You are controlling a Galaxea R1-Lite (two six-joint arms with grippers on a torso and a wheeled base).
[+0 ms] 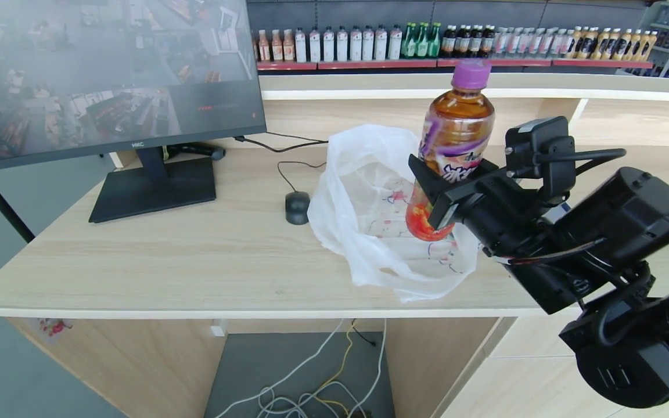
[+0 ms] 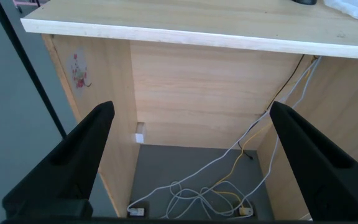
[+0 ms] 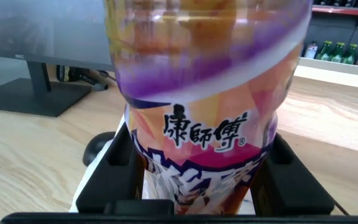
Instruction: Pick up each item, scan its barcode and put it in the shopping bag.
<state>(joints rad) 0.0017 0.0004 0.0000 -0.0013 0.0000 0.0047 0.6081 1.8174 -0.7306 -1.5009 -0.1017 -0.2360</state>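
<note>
Light wood counter (image 1: pixel 195 255), monitor (image 1: pixel 108 69), mouse (image 1: pixel 297 207); bottle shelf (image 1: pixel 456 62) behind; cables (image 1: pixel 311 395) underneath.

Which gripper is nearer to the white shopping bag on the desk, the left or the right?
Right. The right gripper holds the bottle right over the bag; the left gripper hangs open in front of the desk edge, away from it.

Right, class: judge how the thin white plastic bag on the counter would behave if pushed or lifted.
Probably floppy: the bag lies crumpled with wrinkled, sagging walls, so it would likely fold when lifted. Likely very light: its film is see-through, so a push may bunch or slide it on the smooth counter.
</note>
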